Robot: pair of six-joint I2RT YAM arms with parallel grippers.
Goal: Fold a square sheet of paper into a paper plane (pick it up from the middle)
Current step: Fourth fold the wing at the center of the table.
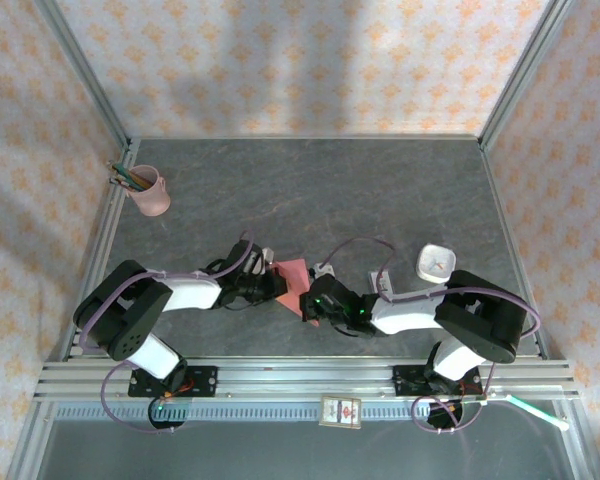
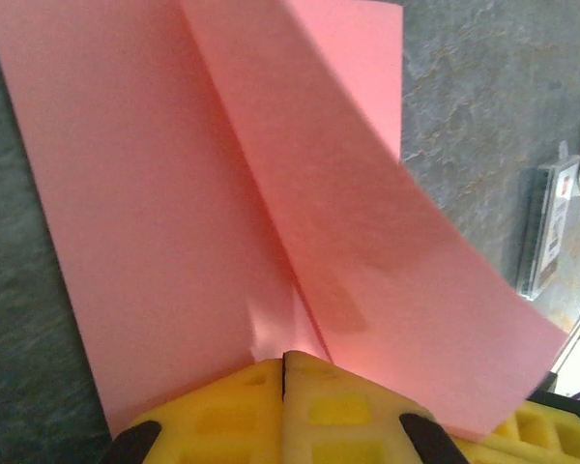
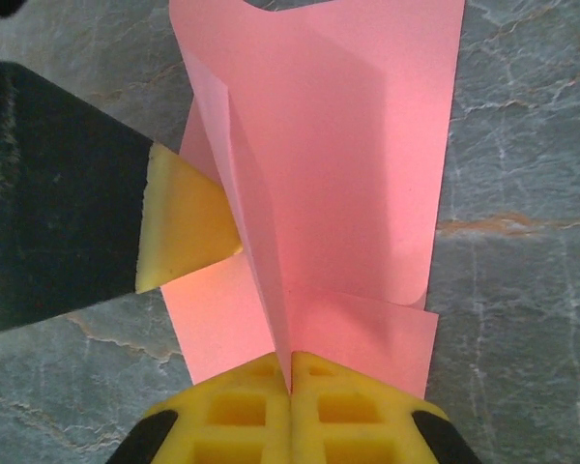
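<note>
The square sheet of paper point(image 1: 294, 277) is salmon pink, partly folded, and held just above the middle of the table between both grippers. My left gripper point(image 1: 277, 284) is shut on one edge of it; in the left wrist view the paper point(image 2: 222, 193) fans out from the closed yellow fingertips point(image 2: 285, 360) in two creased flaps. My right gripper point(image 1: 311, 306) is shut on an upright crease of the paper point(image 3: 348, 164) at the jaw tips point(image 3: 292, 375). The left gripper's yellow finger point(image 3: 186, 220) meets the same fold from the left.
A pink pencil cup point(image 1: 150, 191) stands at the back left. A small white dish point(image 1: 436, 262) sits behind the right arm. A small white-and-black box point(image 2: 551, 227) lies flat on the grey table point(image 1: 380, 190) beside the paper. A card point(image 1: 341, 411) rests on the front rail.
</note>
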